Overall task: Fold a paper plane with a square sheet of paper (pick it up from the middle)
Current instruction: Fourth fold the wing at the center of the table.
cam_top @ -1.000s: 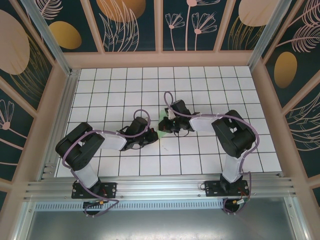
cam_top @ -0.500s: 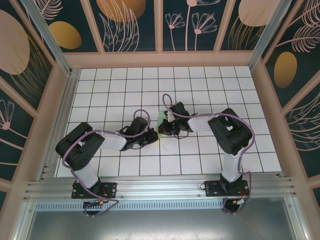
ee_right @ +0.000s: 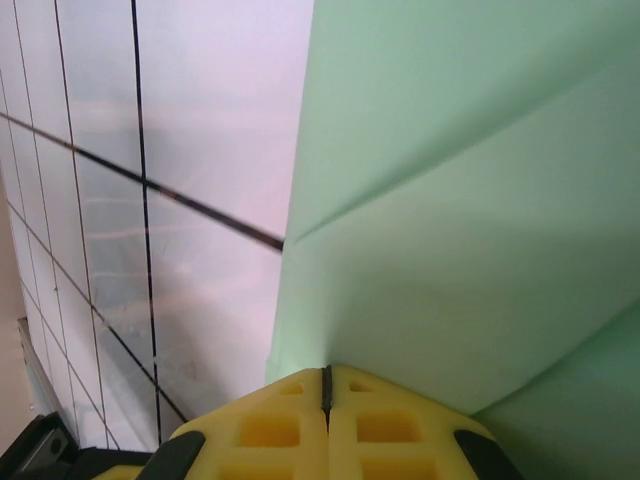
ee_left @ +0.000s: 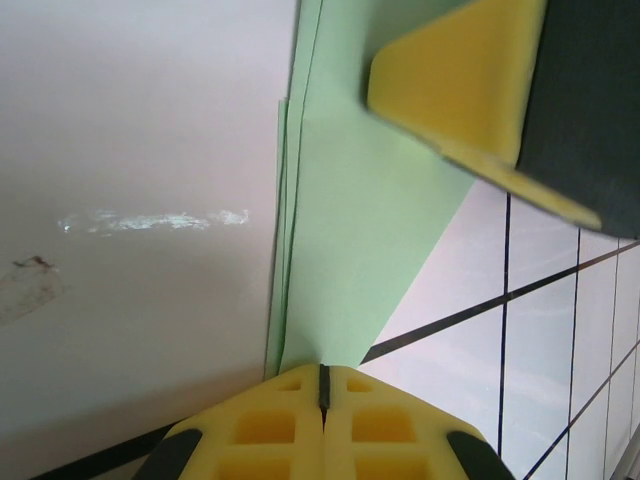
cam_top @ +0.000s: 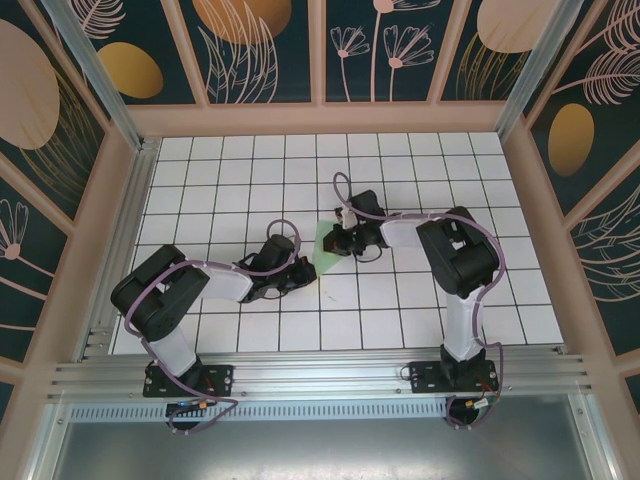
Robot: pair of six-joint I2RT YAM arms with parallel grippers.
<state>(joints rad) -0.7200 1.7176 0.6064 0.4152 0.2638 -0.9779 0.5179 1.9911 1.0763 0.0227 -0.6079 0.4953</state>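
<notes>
Near the middle of the table (cam_top: pixel 230 170), the sheet of paper (cam_top: pixel 324 245), pale green and creased into overlapping layers, is pinched at one end. The left claw (ee_left: pixel 322 388) is closed on its narrowing end. The right claw (ee_right: pixel 326 386) is sliding over the sheet.

Black-and-white arms (cam_top: pixel 215 281) with lilac cables (cam_top: pixel 348 189), yellow end effector pads (ee_left: pixel 266 432).
</notes>
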